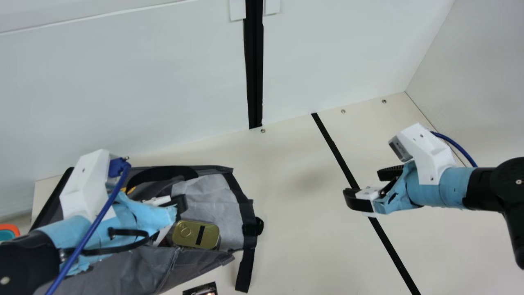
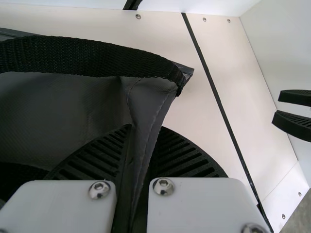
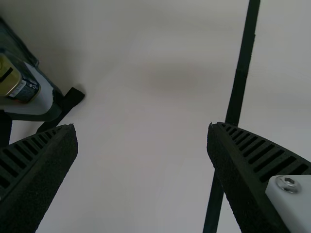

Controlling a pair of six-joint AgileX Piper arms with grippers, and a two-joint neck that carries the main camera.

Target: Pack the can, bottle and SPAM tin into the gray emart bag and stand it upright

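In the main view my left gripper (image 1: 180, 203) is over the gray bag (image 1: 215, 190), which lies spread at the left. The left wrist view has my left gripper (image 2: 146, 130) shut on a fold of the bag (image 2: 63, 104), just below a black strap. A gold-lidded SPAM tin (image 1: 196, 234) rests inside the bag; the right wrist view catches the tin (image 3: 18, 86) too. White items (image 1: 157, 200) lie partly hidden beneath the left gripper; I cannot tell what they are. My right gripper (image 1: 366, 186), also the gripper (image 3: 142, 130) in its wrist view, stands open and holds nothing, right of the bag.
A loose black strap (image 1: 245, 268) trails from the bag's right end. A small dark item (image 1: 201, 289) is at the bottom edge, an orange and teal object (image 1: 9, 231) at the far left. Black tape (image 1: 335, 151) crosses the table; white walls (image 1: 123, 90) stand behind.
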